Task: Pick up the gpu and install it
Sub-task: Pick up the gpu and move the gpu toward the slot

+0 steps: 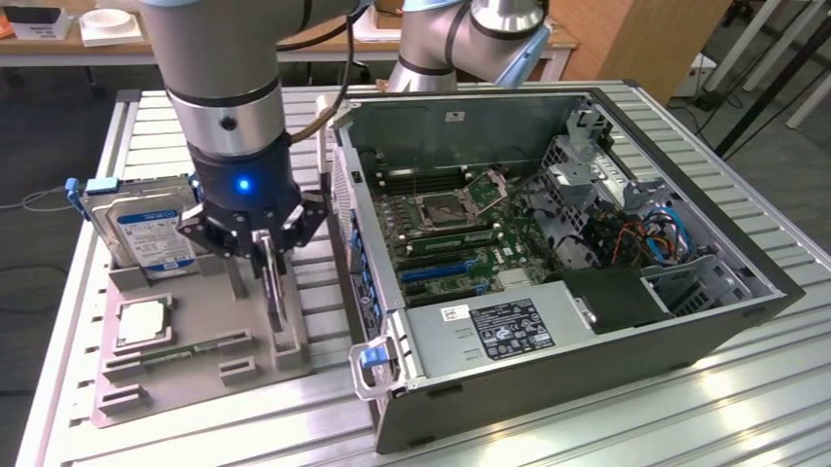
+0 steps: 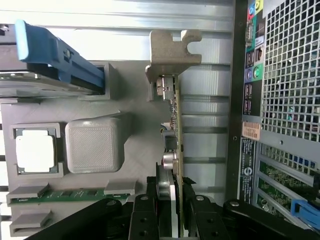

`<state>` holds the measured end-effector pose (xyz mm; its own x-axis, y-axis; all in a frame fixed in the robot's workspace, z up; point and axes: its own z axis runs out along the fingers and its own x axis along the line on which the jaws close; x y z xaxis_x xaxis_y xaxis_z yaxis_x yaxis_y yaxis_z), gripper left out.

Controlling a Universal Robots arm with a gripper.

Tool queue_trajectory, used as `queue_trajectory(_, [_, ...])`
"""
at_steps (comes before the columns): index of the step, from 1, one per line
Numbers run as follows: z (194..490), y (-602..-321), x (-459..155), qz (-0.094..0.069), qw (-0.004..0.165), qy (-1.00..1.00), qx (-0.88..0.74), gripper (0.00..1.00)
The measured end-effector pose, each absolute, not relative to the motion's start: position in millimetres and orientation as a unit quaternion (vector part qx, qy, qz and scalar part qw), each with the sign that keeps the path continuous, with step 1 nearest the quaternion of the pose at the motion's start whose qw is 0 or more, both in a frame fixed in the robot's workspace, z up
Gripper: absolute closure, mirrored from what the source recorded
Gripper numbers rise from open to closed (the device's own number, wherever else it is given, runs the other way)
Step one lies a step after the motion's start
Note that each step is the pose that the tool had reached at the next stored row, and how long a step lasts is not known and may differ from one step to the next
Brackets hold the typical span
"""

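Broadly, we judge the task to be at its opening stage, with the pick begun and the install not yet done. The open computer case [image 1: 585, 375] lies on the slatted metal table [image 1: 727, 428] at the exterior view's right, and its blue expansion slots [image 1: 435, 272] look vacant to us, so no card is seated there. Beside it, on the exterior view's left, the grey fixture tray [image 1: 195, 375] carries 3 other parts we can name: the hard drive [image 1: 143, 229] standing at the far end, the square CPU [image 1: 140, 321] in its pocket, and a memory stick [image 2: 65, 196] standing on its long edge. The gpu [image 1: 275, 297] stands on edge at the side of that tray nearest the case, and in the wrist view we see it edge-on, its silvery end bracket [image 2: 172, 50] at the far end from the camera. The gripper [image 1: 267, 265] sits directly over the card, with 1 finger on each face of the board and both pads pressed against it (so we read it as clamped on the gpu rather than merely straddling it). Whether the card's lower edge has left its slot in the tray, we cannot tell. Lifting, carrying across to the case and seating all remain.
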<state>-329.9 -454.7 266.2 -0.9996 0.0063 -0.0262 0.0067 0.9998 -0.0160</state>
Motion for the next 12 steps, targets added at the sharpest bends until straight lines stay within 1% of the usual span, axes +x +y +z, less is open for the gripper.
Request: queue_trajectory(12, [296,-455,-330,-0.016,0.001,1.000,0.004,0.71])
